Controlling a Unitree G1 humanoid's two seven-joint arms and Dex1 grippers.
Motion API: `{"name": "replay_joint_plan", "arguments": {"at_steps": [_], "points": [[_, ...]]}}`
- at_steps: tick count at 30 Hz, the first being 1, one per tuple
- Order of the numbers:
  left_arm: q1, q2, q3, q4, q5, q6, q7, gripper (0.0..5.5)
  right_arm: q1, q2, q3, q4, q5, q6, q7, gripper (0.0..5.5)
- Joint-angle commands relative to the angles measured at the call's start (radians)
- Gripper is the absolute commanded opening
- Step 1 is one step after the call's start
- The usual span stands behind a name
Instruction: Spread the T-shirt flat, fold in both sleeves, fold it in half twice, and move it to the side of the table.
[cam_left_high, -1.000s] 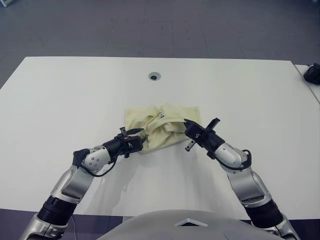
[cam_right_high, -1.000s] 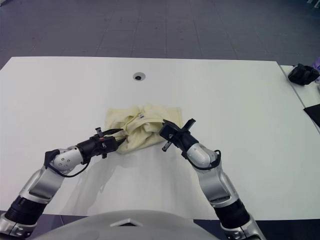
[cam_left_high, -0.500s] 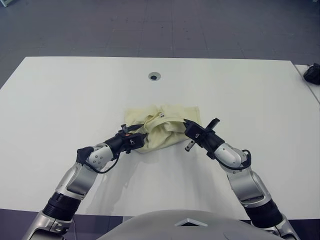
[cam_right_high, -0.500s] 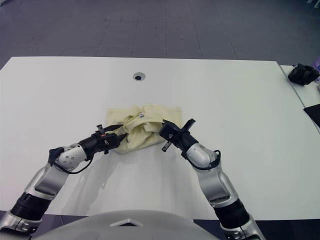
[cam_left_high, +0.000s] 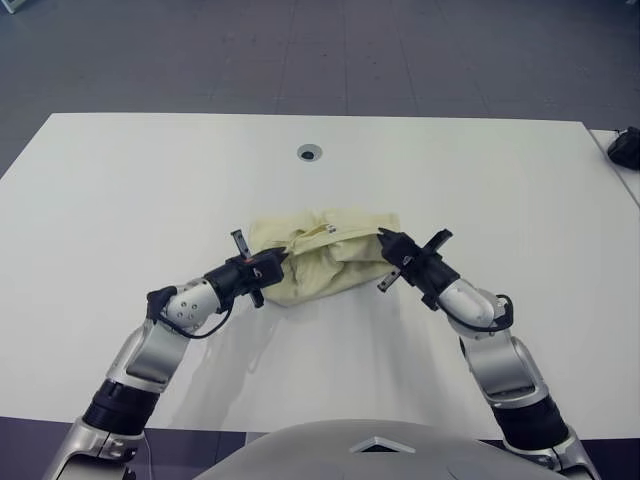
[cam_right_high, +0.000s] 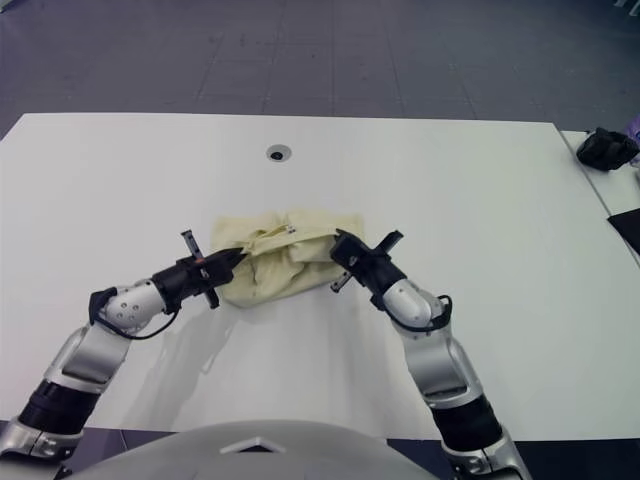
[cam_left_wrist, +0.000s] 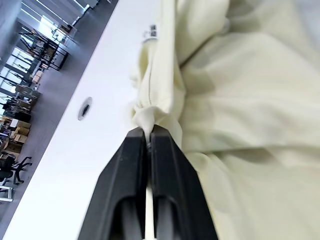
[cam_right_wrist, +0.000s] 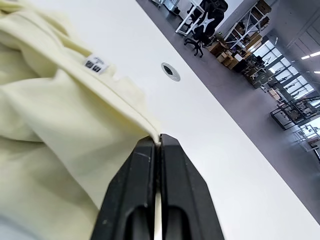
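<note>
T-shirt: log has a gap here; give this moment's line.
T-shirt bunched; left end effector shut on T-shirt; right end effector shut on T-shirt

Bare table (cam_left_high: 120, 200) stretches left, right and beyond the T-shirt (cam_left_high: 325, 255) — flush cable grommet (cam_left_high: 309, 152) beyond it; black object (cam_right_high: 604, 148) far right.

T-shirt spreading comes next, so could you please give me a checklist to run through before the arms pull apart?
1. Left gripper shut on the T-shirt: ok.
2. Right gripper shut on the T-shirt: ok.
3. T-shirt lying flat: not ok, bunched in folds.
4. T-shirt well inside the table edges: ok.
5. Grips on matching corners: cannot tell.
</note>
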Motion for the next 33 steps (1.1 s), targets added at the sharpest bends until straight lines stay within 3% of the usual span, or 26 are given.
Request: {"name": "replay_joint_plan", "arguments": {"at_steps": [1, 10, 16, 25, 29, 33], "points": [[-0.298, -0.01, 0.036, 0.194, -0.035, -0.007, -0.029, 0.02, -0.197, -0.026, -0.092, 0.163, 0.066, -0.033, 0.01, 0.0], [-0.912, -0.11, -0.074, 1.044, 0.117, -0.332, 0.08, 0.02, -0.712, -0.045, -0.092, 0.833, 0.06, -0.351, -0.037, 0.0], [-1.203, -0.163, -0.183, 1.388, 0.28, -0.427, 0.22, 0.02, -1.059, -0.044, -0.06, 1.319, -0.005, -0.554, -0.139, 0.0], [-1.379, -0.186, -0.267, 1.546, 0.428, -0.372, 0.427, 0.02, -1.369, -0.076, 0.025, 1.684, -0.153, -0.669, -0.339, 0.0], [-1.359, -0.149, -0.264, 1.536, 0.423, -0.424, 0.408, 0.02, -1.402, -0.104, 0.024, 1.693, -0.161, -0.709, -0.343, 0.0], [-1.25, -0.054, -0.246, 1.473, 0.373, -0.596, 0.269, 0.02, -1.303, -0.174, 0.005, 1.587, -0.115, -0.812, -0.206, 0.0]]}}
